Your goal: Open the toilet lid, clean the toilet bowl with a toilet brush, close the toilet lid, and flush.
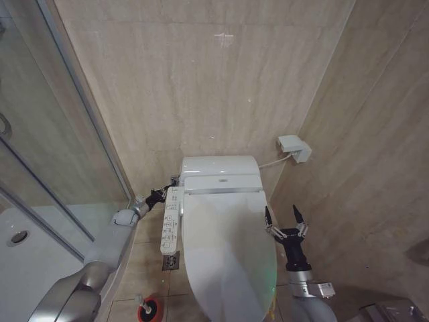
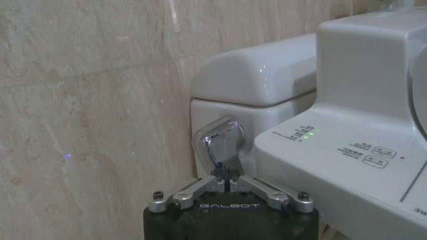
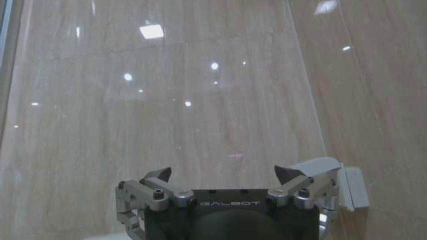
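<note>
I am facing a white toilet in a tiled corner, looking down on it from my head camera. The toilet lid (image 1: 224, 261) lies closed over the toilet bowl (image 1: 191, 305), which suggests the cleaning is done and only the flush remains. My left gripper (image 2: 227, 183) reaches along the button panel (image 1: 171, 228) to the side of the tank (image 2: 257, 75), where a chrome flush lever (image 2: 219, 142) sticks out. Its fingers are pinched together, tips touching the lower end of the lever, apparently to press it rather than grasp it. My right gripper (image 1: 283, 218) waits upright just beside the lid's right edge, fingers spread wide and holding nothing, kept clear of the work. The toilet brush (image 1: 142, 303) stands in its red holder (image 1: 150, 309) on the floor to the left of the bowl, near a floor drain (image 1: 170, 260).
</note>
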